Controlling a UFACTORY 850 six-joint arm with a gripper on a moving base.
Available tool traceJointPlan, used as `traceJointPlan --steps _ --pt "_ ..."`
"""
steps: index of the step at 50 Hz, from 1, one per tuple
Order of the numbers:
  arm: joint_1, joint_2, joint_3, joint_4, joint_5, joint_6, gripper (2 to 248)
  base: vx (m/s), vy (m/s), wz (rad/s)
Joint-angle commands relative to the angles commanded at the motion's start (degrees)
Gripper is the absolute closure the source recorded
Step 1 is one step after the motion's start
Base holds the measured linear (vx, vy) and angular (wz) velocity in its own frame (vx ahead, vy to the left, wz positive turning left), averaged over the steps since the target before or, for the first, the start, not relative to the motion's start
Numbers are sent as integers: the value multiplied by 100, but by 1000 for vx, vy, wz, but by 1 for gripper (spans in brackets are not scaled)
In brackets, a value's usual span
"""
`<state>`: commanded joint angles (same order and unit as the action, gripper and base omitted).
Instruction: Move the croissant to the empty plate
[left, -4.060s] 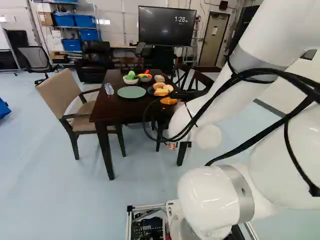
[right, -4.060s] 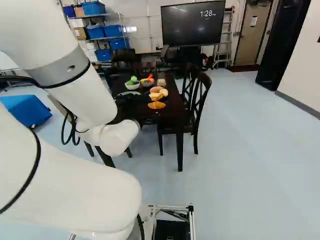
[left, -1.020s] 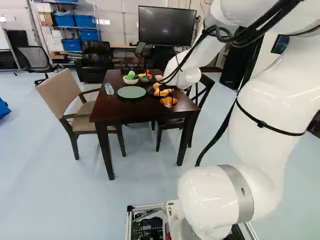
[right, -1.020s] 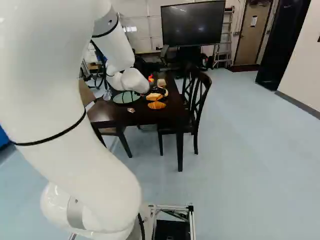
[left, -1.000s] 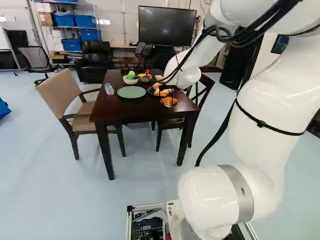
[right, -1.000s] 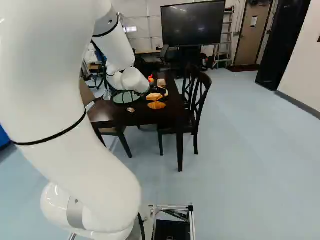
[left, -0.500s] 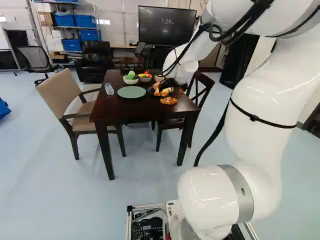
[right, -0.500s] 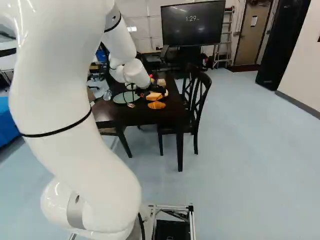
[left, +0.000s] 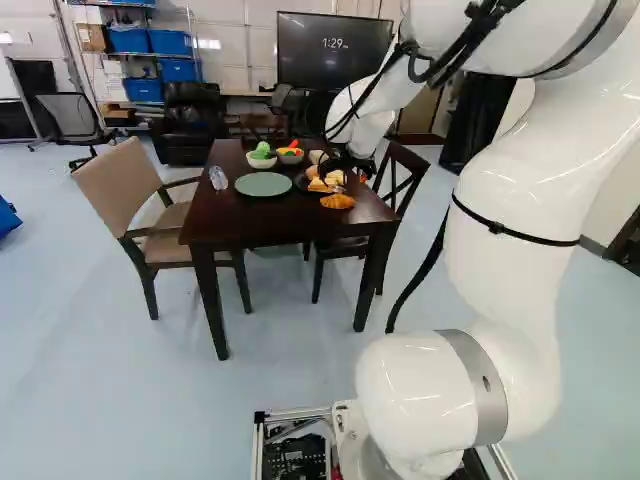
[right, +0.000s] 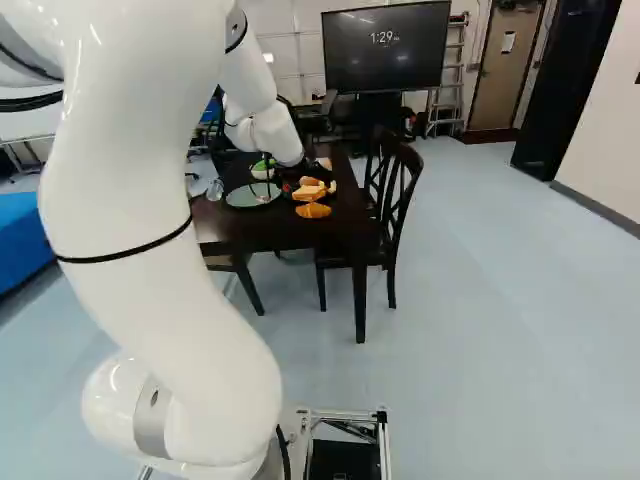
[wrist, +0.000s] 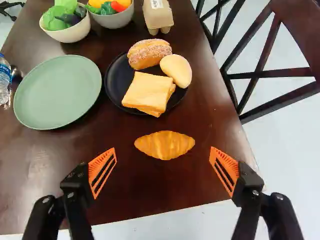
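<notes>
As the left base view reads from left to right, a water bottle (left: 218, 178) stands just beside the green plate (left: 264, 184), which lies bare at the upper left of the frame, presumably left free to receive the pastry. Farther right, just right of centre, the black plate (left: 308, 181) carries the other breads; the croissant (wrist: 165, 145) rests nearer, directly on the wooden table (wrist: 150, 200), apart from both plates. The gripper (wrist: 163, 152) is spread wide and pinches nothing: in the wrist view its orange pads stand on either side of the croissant's position, but short of it, probably to leave room for lining up. Since the pastry's long axis runs from pad to pad, a turn of the wrist may be needed to grasp it across its width. Compared with half a second ago, the white arm (left: 510, 220) has shifted at its upper links and wrist, uncovering more of the croissant at left base; base, plates and croissant are unmoved.
</notes>
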<state>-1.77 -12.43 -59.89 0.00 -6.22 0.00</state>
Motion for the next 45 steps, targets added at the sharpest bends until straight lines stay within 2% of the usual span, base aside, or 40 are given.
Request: traceJointPlan --steps 21,45 --pt "-56 -204 -542 0 -712 0 3 0 0 0" --pt "-82 -524 -1280 0 -1738 0 3 0 0 0"
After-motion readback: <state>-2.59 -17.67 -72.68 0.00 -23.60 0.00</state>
